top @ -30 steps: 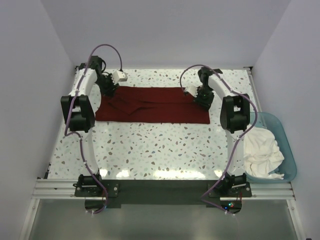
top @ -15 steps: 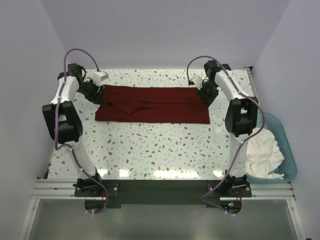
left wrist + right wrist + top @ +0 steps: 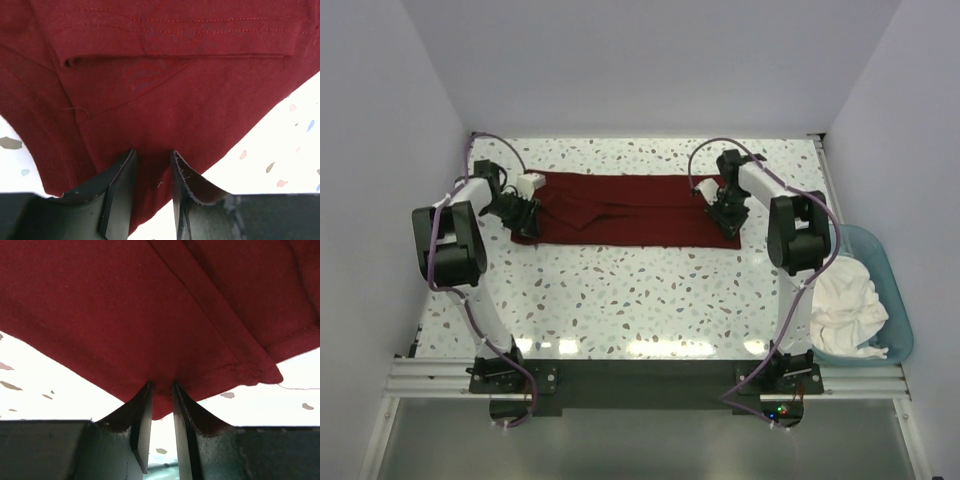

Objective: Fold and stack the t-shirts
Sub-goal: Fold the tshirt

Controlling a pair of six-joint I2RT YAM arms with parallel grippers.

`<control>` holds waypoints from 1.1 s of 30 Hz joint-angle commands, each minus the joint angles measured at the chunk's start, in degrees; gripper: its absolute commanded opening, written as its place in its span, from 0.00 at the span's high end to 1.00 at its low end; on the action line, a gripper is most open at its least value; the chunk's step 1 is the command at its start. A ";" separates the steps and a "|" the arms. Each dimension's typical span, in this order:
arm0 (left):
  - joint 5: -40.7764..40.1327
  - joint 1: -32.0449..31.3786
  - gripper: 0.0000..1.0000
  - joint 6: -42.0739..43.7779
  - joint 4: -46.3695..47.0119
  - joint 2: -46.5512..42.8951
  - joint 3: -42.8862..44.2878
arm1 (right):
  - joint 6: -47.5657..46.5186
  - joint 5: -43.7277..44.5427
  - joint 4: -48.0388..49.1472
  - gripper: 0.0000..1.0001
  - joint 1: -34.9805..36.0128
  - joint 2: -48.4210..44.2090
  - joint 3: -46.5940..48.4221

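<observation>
- The maroon t-shirt (image 3: 630, 210) lies as a long, already narrowed band across the 12 o'clock part of the counter (image 3: 650, 290). Its ends reach toward 10 and 2 o'clock.
- The left claw (image 3: 523, 212) sits at the band's 10 o'clock end, narrowed on the cloth, with maroon fabric running down between its fingers.
- The right claw (image 3: 728, 215) sits at the 2 o'clock end and is still part open over a hemmed corner.
- The white t-shirt (image 3: 845, 300) is bunched in the blue tub (image 3: 895, 290) at 4 o'clock, unfolded.
- The step in hand looks like a further fold of the maroon shirt, not yet gripped at either end.
- The next move likely calls for both claws to close on the cloth, lift together and keep the band taut. They would then lay the held edge squarely over the rest.
</observation>
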 commanded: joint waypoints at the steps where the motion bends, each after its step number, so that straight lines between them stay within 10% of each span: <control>1: -3.39 -0.06 0.63 -1.35 3.34 -0.97 -6.21 | -1.07 4.25 6.08 0.73 -0.41 0.42 -7.02; 8: -0.24 -0.06 0.65 -2.67 1.94 -8.88 -13.87 | -3.80 5.83 5.29 0.75 -0.59 -7.48 -12.85; 15: 7.41 0.03 0.56 -6.62 2.54 -16.01 -7.38 | 0.76 -8.13 0.28 0.64 2.74 -11.36 3.57; 33: 10.15 1.25 0.44 -32.90 16.53 -8.19 -6.30 | -5.73 -16.49 27.87 0.51 33.86 3.12 16.58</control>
